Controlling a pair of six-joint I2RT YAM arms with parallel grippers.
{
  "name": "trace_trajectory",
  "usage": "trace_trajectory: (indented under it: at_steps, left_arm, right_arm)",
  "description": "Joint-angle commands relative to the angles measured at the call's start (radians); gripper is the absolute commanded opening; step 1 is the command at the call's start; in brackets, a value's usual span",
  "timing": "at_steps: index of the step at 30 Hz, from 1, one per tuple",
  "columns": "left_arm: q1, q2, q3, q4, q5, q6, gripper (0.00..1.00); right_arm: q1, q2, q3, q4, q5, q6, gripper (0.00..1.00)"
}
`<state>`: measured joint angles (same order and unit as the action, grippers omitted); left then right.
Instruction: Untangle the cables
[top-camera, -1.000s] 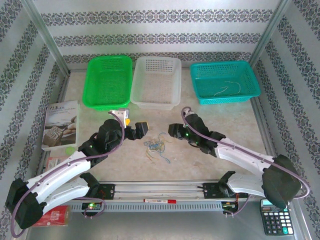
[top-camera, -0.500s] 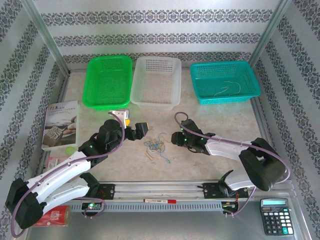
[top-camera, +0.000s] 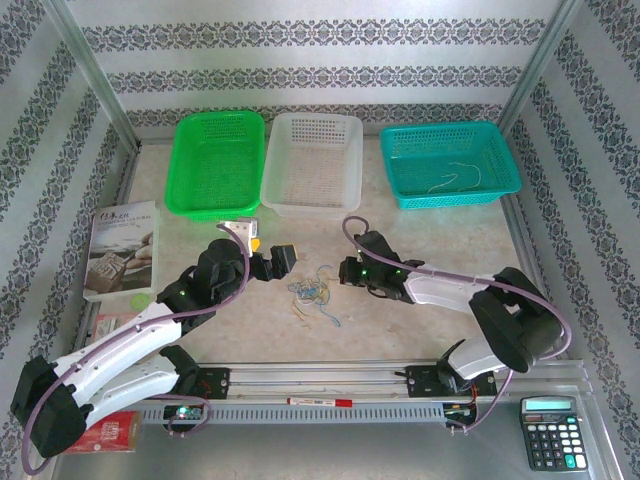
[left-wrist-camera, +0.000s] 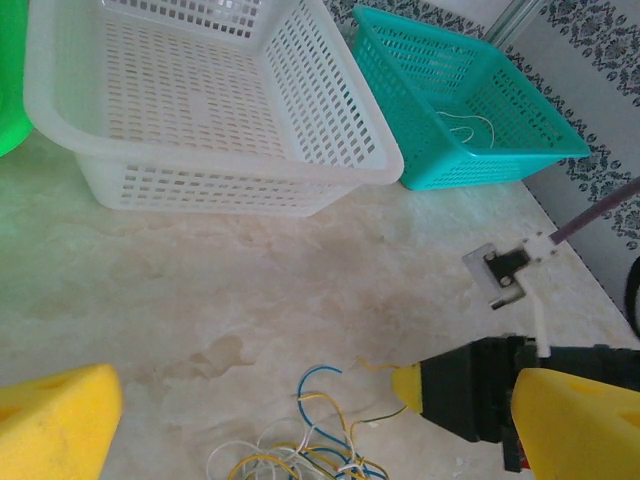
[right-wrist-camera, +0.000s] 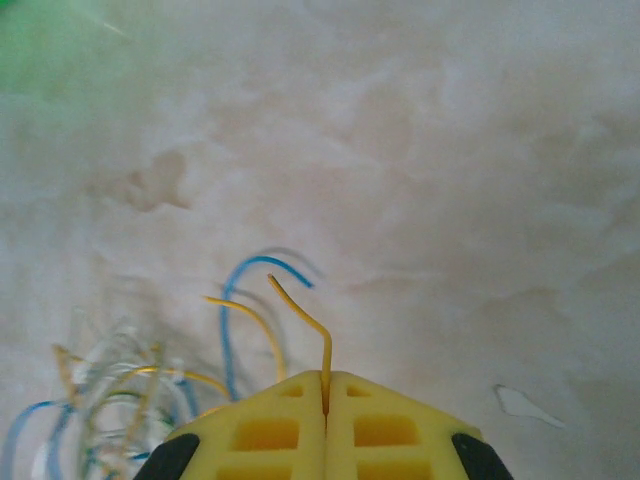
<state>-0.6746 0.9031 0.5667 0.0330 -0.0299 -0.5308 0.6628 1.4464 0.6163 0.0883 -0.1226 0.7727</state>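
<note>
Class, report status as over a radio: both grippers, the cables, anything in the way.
Left gripper open, beside the tangle. Right gripper shut on one yellow strand at the tangle's edge. Blue strand curls close by the pinched one.

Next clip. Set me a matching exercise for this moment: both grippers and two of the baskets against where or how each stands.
Things
1. left gripper
2. right gripper
3. teal basket
4. white basket

States or places
a. sits between the green basket and the teal one
b. shut on a yellow wire
c. open, holding nothing
d. has a loose pale strand lying in it

Pairs: 1-c, 2-b, 3-d, 4-a
</note>
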Motion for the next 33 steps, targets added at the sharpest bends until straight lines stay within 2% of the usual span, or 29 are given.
trace_trajectory:
  at_steps: [1, 8, 19, 27, 33]
  left_arm:
    - [-0.013, 0.005, -0.004, -0.004, 0.011, 0.028, 1.00]
    - [-0.013, 0.053, 0.009, 0.015, 0.066, 0.084, 1.00]
    - [-0.013, 0.112, 0.036, 0.062, 0.111, 0.094, 1.00]
    - [-0.013, 0.058, -0.002, 0.068, 0.072, 0.063, 1.00]
    - [-0.013, -0.005, -0.037, 0.049, 0.018, 0.038, 1.00]
  right_arm:
    - [-0.004, -0.121, 0.072, -0.028, -0.022, -0.059, 0.00]
    - [0.025, -0.279, 0.221, -0.143, -0.009, -0.125, 0.00]
    - [0.039, -0.308, 0.353, -0.174, -0.007, -0.144, 0.00]
    - [-0.025, -0.233, 0.476, -0.197, 0.067, -0.206, 0.00]
    - [-0.129, -0.061, 0.614, -0.181, 0.116, -0.243, 0.00]
